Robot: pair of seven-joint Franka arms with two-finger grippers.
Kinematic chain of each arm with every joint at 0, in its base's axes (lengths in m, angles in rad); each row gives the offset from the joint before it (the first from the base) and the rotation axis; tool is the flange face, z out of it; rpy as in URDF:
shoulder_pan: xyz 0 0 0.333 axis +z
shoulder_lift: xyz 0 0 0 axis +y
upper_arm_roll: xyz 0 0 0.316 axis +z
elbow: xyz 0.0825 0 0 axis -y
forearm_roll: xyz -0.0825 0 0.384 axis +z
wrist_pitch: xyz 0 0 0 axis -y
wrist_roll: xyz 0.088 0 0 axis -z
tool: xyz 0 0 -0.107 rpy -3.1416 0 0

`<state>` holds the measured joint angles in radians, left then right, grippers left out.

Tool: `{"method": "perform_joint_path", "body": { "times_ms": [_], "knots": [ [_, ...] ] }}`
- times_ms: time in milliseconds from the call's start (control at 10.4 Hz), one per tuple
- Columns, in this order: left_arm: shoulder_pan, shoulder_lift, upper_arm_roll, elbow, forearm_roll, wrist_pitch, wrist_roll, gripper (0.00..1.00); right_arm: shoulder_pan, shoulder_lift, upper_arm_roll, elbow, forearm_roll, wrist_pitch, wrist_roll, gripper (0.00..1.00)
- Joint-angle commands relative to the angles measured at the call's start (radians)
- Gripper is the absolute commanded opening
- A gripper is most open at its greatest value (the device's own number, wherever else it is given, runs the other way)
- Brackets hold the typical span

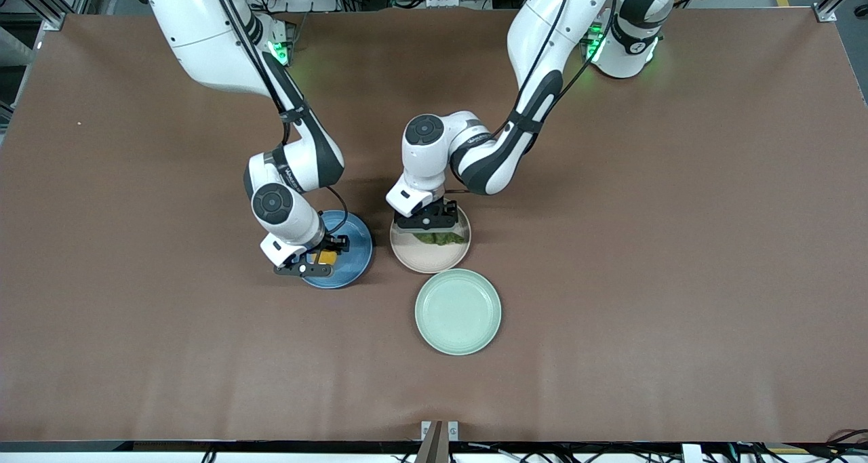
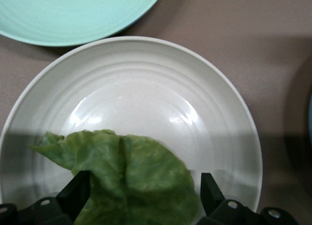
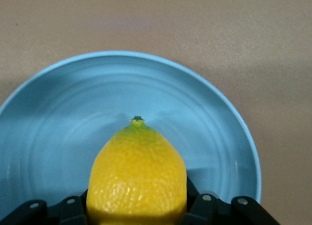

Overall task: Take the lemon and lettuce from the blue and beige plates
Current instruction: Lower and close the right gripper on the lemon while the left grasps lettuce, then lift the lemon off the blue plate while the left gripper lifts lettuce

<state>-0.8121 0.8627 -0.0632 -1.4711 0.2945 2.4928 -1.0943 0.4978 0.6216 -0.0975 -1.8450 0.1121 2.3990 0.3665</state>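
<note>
Lemon (image 3: 137,178) sits between the 2 fingers (image 3: 197,203) of the right gripper (image 1: 317,258), which press against its sides; its pointed green-tipped end faces the middle of the blue plate (image 1: 354,249); the right wrist view shows it over that plate's floor, but whether it rests on the plate or is just off it cannot be told. Lettuce (image 2: 129,178), 1 wrinkled green leaf, lies on the beige plate (image 1: 424,258), on the part farther from the front camera; the left gripper (image 1: 432,223) is down over it with fingers (image 2: 75,193) apart, 1 at each side of the leaf; the leaf spreads flat between them, with 1 torn corner reaching past a finger toward the plate's wall.

Blue plate lies toward the right arm's end of the table; beige plate lies beside it toward the left arm's end, a narrow strip of bare table (image 1: 610,300) between them; both are at about the same depth from the front camera. Mint-green plate (image 1: 458,312) sits nearer to the front camera than the beige plate, just beside it, rims touching; nothing lies in it. Right arm (image 1: 285,171) reaches down to the blue plate; left arm (image 1: 488,151) bends down to the beige plate.
</note>
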Motion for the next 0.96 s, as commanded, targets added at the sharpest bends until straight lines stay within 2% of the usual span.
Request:
{"method": "perform_joint_path", "body": {
  "times_ms": [0, 96, 481, 674, 866],
  "knots": [
    [-0.009, 0.009, 0.01, 0.011, 0.023, 0.005, -0.055, 0.39, -0.013, -0.02, -0.001, 0.09, 0.014, -0.159, -0.008, 0.6],
    [-0.01, 0.012, 0.01, 0.009, 0.023, 0.005, -0.099, 0.0, -0.019, -0.022, -0.001, 0.119, 0.014, -0.196, -0.008, 0.59],
    [-0.012, -0.001, 0.01, 0.009, 0.025, -0.002, -0.15, 0.0, -0.068, -0.022, -0.002, 0.259, 0.014, -0.365, -0.055, 0.58],
    [-0.01, -0.022, 0.008, 0.015, 0.022, -0.053, -0.151, 0.0, -0.113, -0.029, -0.002, 0.311, 0.012, -0.443, -0.122, 0.58],
    [-0.006, -0.043, 0.005, 0.015, 0.022, -0.089, -0.151, 0.0, -0.152, -0.055, -0.005, 0.317, 0.011, -0.452, -0.193, 0.58]
  ]
}}
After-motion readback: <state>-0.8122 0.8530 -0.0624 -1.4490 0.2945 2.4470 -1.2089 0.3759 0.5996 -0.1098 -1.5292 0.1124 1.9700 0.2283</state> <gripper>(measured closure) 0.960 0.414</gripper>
